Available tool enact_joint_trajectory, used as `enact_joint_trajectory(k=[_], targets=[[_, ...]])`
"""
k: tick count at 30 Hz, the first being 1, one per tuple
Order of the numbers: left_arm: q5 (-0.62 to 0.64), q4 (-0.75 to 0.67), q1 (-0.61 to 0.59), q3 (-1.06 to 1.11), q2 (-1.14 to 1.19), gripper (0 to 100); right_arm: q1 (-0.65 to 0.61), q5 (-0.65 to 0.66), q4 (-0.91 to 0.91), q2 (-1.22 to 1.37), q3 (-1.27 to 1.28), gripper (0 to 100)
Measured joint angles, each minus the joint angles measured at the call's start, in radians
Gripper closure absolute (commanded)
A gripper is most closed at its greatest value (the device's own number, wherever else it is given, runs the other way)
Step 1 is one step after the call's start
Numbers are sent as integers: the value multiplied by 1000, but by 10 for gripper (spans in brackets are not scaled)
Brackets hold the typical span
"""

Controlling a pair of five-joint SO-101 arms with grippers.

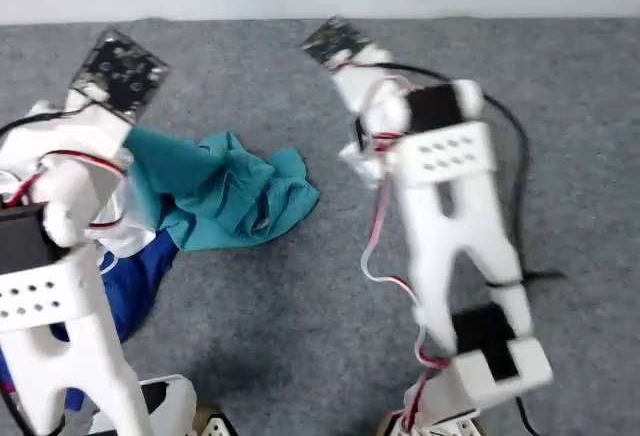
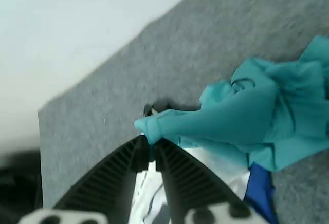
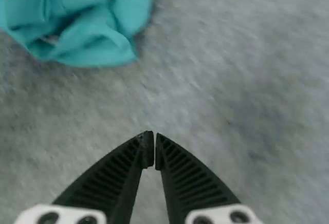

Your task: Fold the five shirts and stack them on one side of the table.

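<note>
One teal shirt point(image 1: 235, 191) lies crumpled on the grey mat point(image 1: 300, 336) by the left arm. The left gripper point(image 2: 150, 149) is clamped on one corner of it and holds that corner up. One white shirt point(image 2: 205, 165) and one blue shirt point(image 1: 140, 276) lie partly beneath it. The right gripper point(image 3: 153, 147) hangs over bare mat near the teal shirt, jaws closed on nothing.

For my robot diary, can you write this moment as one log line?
left end effector: shut on teal shirt | right end effector: shut, empty, over grey mat
</note>
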Motion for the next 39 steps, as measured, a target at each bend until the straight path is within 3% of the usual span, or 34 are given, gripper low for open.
enact_joint_trajectory(k=[4, 13, 28, 30, 34, 39], targets=[[0, 0, -66, 63, 0, 995, -95, -75, -92, 140, 0, 820], [0, 0, -89, 160, 0, 995, -296, -242, -287, 301, -5, 818], [0, 0, -89, 192, 0, 995, -394, -399, -350, 493, -106, 820], [0, 0, -89, 192, 0, 995, -394, -404, -356, 535, -106, 844], [0, 0, -89, 192, 0, 995, -391, -404, -356, 559, -106, 997], [0, 0, -89, 192, 0, 995, -390, -348, -307, 548, -167, 987]])
